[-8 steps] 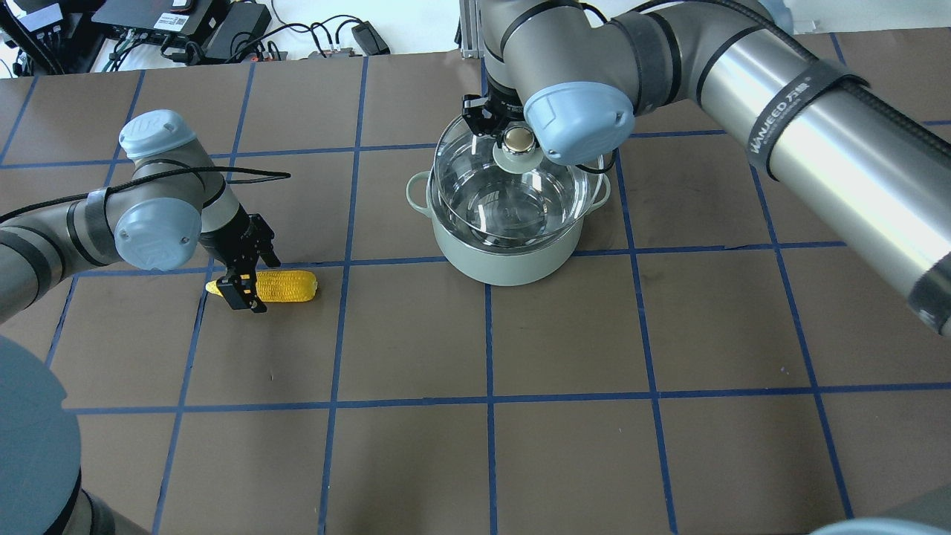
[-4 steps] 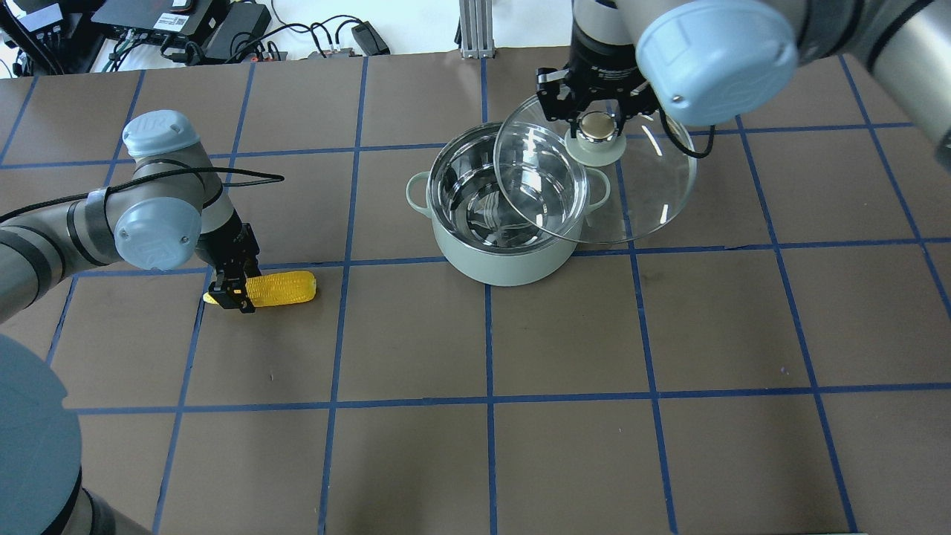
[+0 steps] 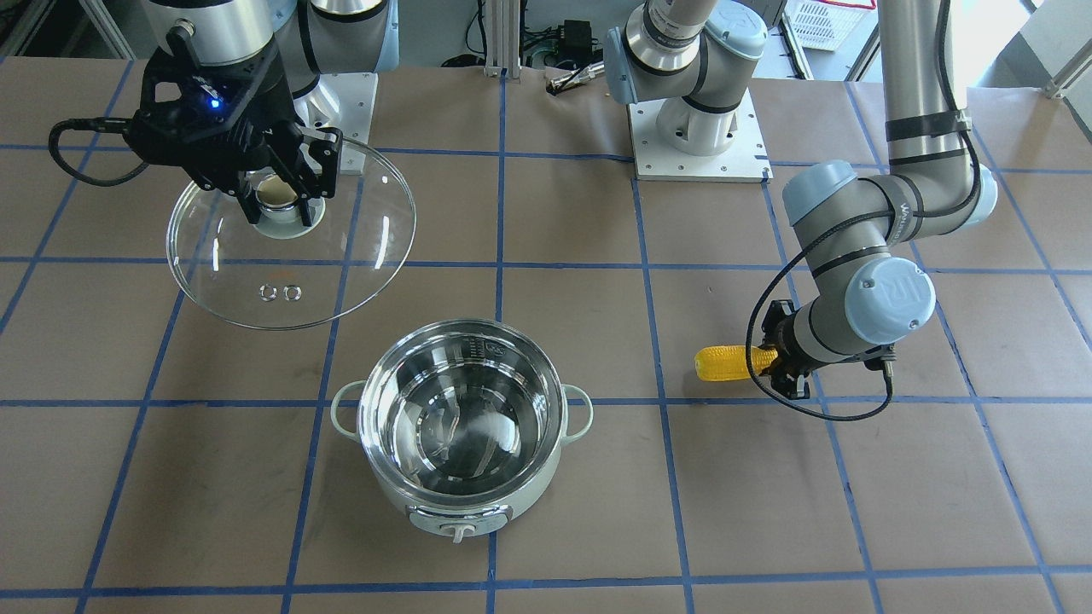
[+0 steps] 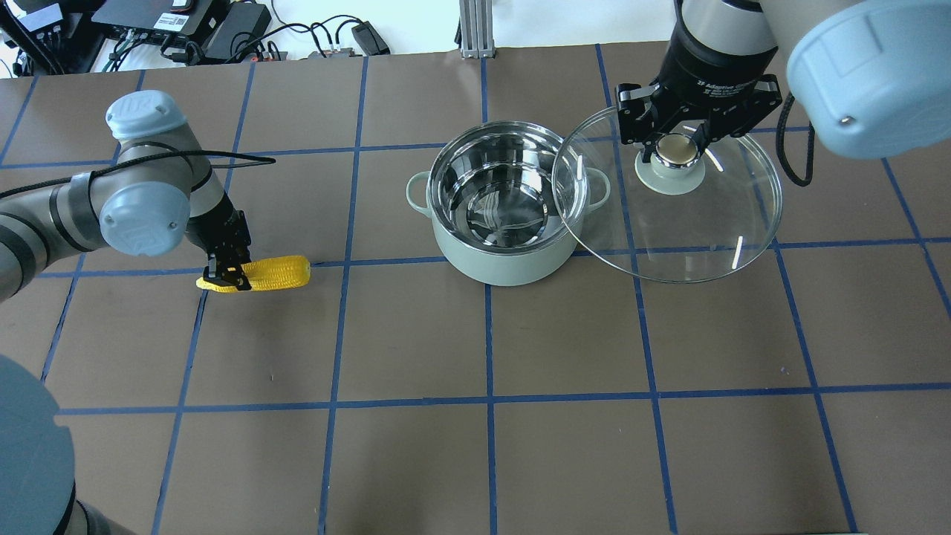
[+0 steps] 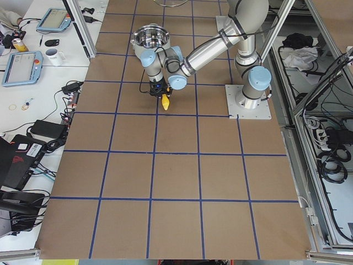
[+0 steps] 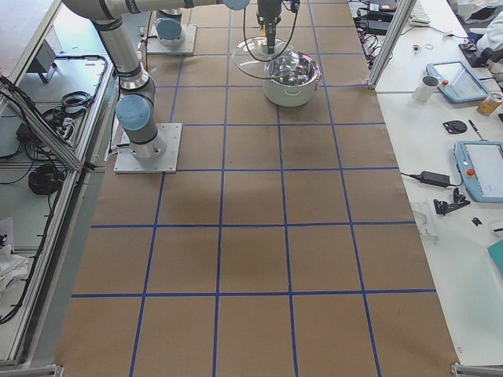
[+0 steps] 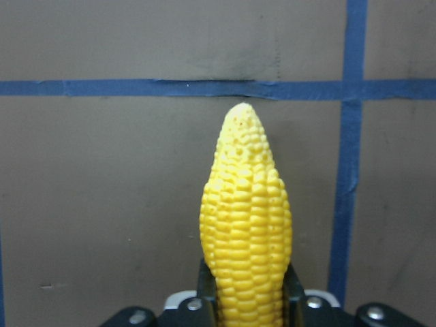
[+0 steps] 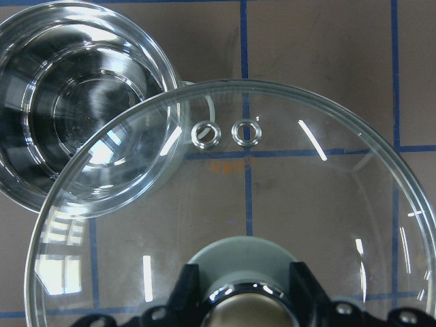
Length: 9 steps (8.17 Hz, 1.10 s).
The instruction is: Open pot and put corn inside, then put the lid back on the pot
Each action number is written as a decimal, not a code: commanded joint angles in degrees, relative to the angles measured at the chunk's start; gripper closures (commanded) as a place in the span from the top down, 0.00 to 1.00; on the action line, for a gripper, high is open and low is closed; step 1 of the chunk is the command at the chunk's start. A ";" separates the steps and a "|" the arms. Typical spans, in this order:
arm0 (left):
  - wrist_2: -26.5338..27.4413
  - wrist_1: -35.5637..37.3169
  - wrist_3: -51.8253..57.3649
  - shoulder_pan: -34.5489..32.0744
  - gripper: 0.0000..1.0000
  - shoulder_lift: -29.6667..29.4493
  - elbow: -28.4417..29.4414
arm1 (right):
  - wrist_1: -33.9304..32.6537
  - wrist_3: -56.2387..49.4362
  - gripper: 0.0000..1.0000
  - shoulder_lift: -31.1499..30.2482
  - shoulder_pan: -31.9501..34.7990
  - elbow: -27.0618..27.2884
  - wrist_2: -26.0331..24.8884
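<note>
The mint-green pot stands open, its steel inside bare. My right gripper is shut on the knob of the glass lid and holds it in the air to the pot's right in the overhead view, its rim overlapping the pot's edge. The lid fills the right wrist view. My left gripper is shut on the thinner half of the yellow corn, which lies level, just above the table, far left of the pot.
Brown table with a blue tape grid. Cables and electronics lie beyond the far edge. The arm bases stand on plates at the robot's side.
My right gripper has lifted the lid off the pot and carried it to the right. My left gripper has shut on the corn and raised it slightly.
</note>
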 commanded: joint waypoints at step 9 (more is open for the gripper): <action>-3.43 -20.91 -14.66 -25.17 0.00 -1.20 32.45 | 0.63 -5.52 0.25 -1.44 -2.31 0.53 3.82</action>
